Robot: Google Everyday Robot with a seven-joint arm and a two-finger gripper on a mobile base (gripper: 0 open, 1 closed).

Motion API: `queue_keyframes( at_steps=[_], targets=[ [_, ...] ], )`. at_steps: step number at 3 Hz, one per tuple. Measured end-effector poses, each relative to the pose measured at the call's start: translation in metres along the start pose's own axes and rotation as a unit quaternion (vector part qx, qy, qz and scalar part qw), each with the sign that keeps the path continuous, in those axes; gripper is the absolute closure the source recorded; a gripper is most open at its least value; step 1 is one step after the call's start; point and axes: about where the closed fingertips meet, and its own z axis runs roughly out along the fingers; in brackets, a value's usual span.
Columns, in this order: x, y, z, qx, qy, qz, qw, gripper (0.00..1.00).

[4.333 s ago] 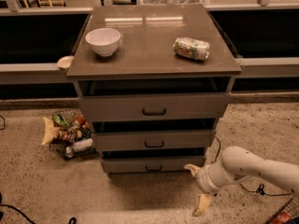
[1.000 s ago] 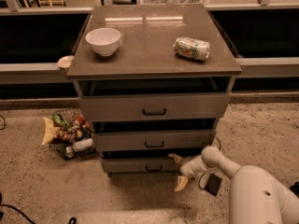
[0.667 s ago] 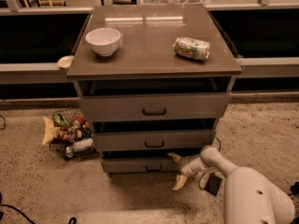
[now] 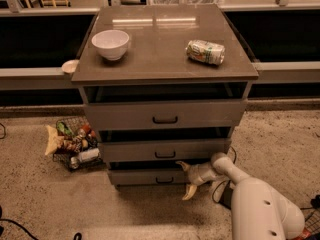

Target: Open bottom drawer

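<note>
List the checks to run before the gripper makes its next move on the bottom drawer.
1. Gripper open: ok.
2. Gripper level with the bottom drawer front: ok.
3. Handle between the jaws: not ok, the gripper sits just to its right in the view.
4. Floor in front of the drawer free: ok, the snack basket stands off to the side.
5. Drawer pulled out: not ok, not yet done.

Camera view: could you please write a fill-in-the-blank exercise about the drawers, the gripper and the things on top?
1. The gripper is at the bottom drawer, to the ____ of its handle.
2. The gripper's fingers are ____.
3. The can lies on its ____ on the cabinet top.
4. The bowl's colour is ____.
Missing words: right; open; side; white.
</note>
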Motion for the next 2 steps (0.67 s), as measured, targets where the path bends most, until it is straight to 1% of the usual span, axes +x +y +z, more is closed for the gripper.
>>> queue_keyframes(
  at_steps=[2],
  targets=[
    [0.0012,0.0107,0.0151,-0.034,-0.001,0.015,0.9993,0.0]
  ],
)
